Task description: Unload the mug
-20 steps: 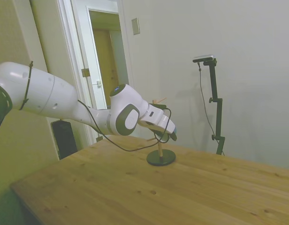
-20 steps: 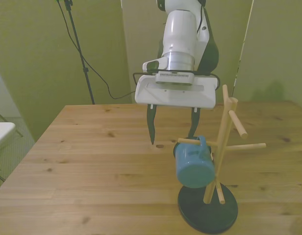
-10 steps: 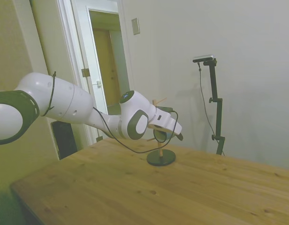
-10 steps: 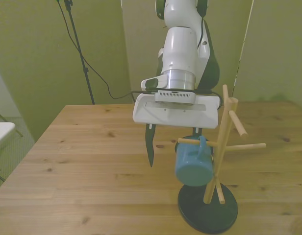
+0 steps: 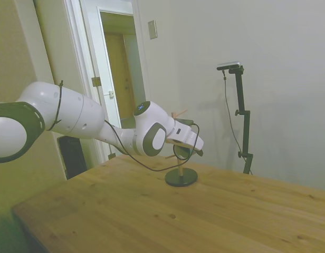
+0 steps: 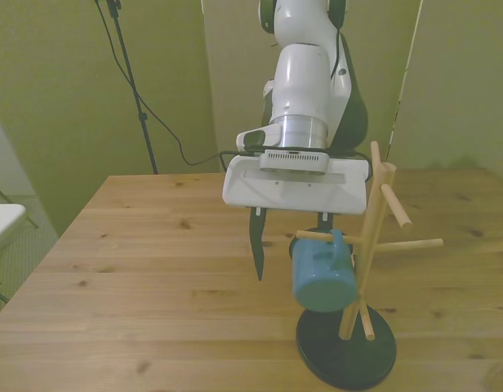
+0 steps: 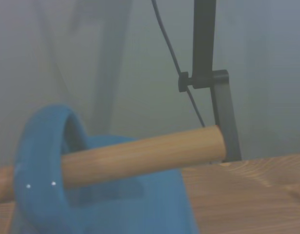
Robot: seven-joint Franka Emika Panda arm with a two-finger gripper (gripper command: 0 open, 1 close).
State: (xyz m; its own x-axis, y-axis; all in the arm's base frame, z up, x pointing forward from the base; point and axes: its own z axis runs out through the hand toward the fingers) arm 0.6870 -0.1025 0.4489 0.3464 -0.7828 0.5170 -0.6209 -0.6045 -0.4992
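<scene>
on the stand's left peg the mug hangs by its handle; my gripper is spread with one finger left of it and the other at its mouth, and i judge it light, rigid, slick, best pinched across the body.

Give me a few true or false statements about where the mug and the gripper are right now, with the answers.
1. The mug hangs by its handle on a peg of the wooden stand. True.
2. The mug stands upright on the table. False: it hangs off the table on the stand.
3. The gripper is open. True.
4. The stand has a white base. False: its round base is dark.
5. In the wrist view a wooden peg passes through the mug's handle. True.
</scene>
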